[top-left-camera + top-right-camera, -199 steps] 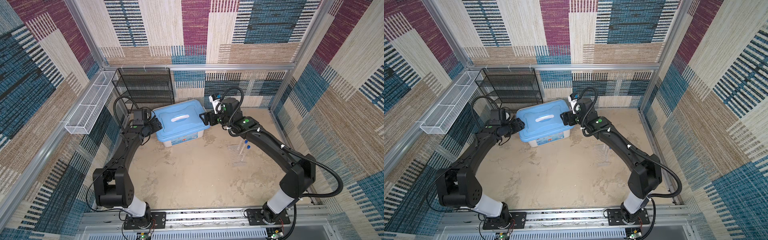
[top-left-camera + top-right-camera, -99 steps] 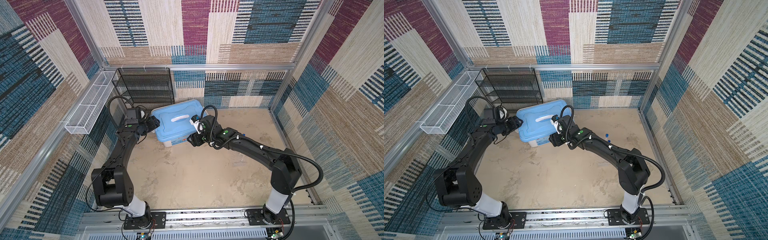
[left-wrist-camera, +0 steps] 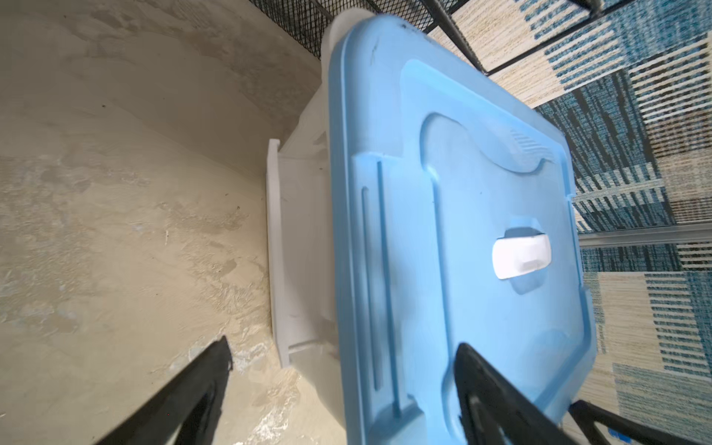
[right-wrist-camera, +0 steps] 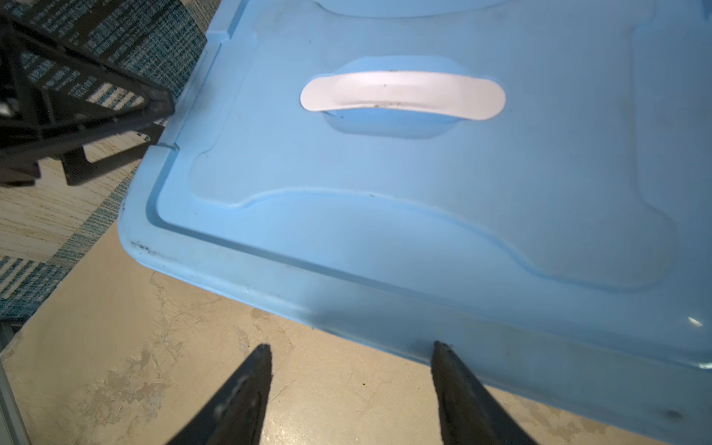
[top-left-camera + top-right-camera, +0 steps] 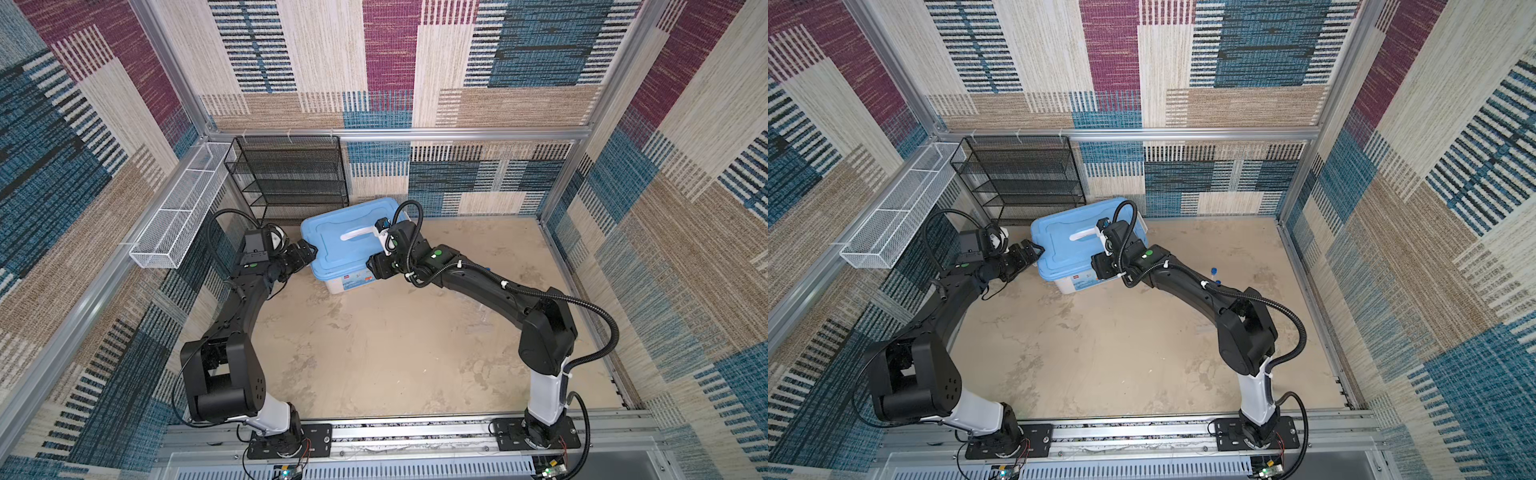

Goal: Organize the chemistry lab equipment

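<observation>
Both arms reach low to the bin (image 5: 332, 245), left tool (image 3: 345, 346) and right tool (image 4: 351, 345) spread open

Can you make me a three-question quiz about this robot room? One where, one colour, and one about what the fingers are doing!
1. Where is the black mesh shelf?
A. behind the bin, by the back wall
B. in front of the arms
C. on top of the bin

2. What colour is the handle on the bin's lid?
A. blue
B. white
C. black

3. The fingers of the right gripper are:
A. shut tight
B. spread apart
C. pinching the handle

Answers:
1 A: both top views show it standing behind the bin.
2 B: the right wrist view shows a white handle on the blue lid.
3 B: a wide gap shows between them.
</observation>
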Controlling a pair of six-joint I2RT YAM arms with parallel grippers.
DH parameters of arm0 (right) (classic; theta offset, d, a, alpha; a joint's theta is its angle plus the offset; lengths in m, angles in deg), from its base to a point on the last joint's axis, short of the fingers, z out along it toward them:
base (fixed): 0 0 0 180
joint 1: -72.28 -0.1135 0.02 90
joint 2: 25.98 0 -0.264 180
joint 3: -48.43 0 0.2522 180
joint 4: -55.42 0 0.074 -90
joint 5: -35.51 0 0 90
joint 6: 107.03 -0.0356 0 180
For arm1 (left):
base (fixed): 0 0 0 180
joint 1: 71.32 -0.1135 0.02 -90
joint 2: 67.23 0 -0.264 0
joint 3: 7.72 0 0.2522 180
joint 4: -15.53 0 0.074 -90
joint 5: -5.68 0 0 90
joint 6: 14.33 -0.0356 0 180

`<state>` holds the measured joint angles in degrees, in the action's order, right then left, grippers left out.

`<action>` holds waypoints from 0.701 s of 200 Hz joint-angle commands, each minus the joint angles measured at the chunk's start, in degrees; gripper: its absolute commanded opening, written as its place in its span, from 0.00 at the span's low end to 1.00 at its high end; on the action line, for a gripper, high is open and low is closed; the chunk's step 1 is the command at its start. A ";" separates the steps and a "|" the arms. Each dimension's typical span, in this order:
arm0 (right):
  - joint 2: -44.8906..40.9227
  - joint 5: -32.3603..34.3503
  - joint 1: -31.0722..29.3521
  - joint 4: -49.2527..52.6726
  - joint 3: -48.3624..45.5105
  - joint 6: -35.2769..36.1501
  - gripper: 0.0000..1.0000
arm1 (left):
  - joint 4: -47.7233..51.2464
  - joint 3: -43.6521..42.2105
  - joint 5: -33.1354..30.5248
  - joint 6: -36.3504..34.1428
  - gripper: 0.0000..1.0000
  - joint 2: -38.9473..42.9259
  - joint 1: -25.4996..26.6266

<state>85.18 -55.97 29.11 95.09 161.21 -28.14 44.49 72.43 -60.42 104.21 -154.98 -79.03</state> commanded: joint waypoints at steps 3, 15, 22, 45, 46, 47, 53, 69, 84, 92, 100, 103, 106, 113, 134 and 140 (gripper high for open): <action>1.76 2.14 0.03 0.40 2.61 -0.90 0.69 | -5.01 -0.91 -0.49 1.41 0.94 0.11 0.15; 3.32 2.51 0.14 1.51 4.79 -1.01 0.69 | -5.10 -0.58 -0.91 1.84 0.96 -0.24 0.15; 4.14 2.91 0.27 2.17 6.03 -1.18 0.69 | -5.33 -0.34 -1.12 2.18 0.99 -0.68 0.22; 6.58 2.52 1.19 2.02 8.80 -1.18 0.69 | -6.92 0.62 1.10 3.39 0.99 -3.96 0.06; 6.64 2.52 1.18 1.94 8.85 -1.14 0.69 | -7.02 0.73 1.34 3.51 1.00 -4.12 0.06; 6.72 2.48 1.22 1.86 8.92 -1.12 0.69 | -7.15 0.74 1.60 3.62 1.00 -4.29 0.10; 7.25 2.42 1.47 1.69 9.59 -0.97 0.69 | -7.83 0.97 2.83 4.12 1.00 -5.03 0.06; 9.07 2.16 2.08 2.30 12.15 -0.09 0.69 | -9.57 0.97 4.18 4.67 1.00 -5.53 0.63; 10.81 1.42 2.63 1.95 14.10 0.96 0.69 | -9.94 1.09 2.89 4.09 1.00 -5.08 1.35; 11.96 0.97 2.83 2.34 15.85 1.33 0.69 | -10.27 1.18 2.54 3.90 1.00 -5.14 1.79; 12.96 0.79 2.90 2.33 17.26 1.68 0.69 | -10.14 1.44 2.51 3.78 1.00 -5.39 2.24; 13.29 0.73 2.92 2.18 17.59 1.85 0.69 | -10.00 1.67 2.56 3.78 1.00 -5.65 2.31; 13.64 0.77 2.92 1.89 17.85 1.93 0.69 | -9.79 1.92 2.70 3.81 0.99 -5.85 2.34; 14.57 0.59 2.94 1.61 18.82 2.06 0.69 | -9.60 2.22 2.86 3.87 1.00 -6.17 2.50; 18.86 0.34 3.35 4.18 24.59 2.46 0.69 | -9.00 2.25 0.76 3.48 0.97 -6.17 3.00; 19.99 0.31 3.46 5.43 26.35 2.42 0.68 | -8.42 2.50 0.43 3.29 0.96 -6.29 3.02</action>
<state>101.55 -55.62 32.04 97.39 182.96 -26.72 36.73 74.07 -58.56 107.71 -161.06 -76.25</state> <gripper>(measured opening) 0.688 0.971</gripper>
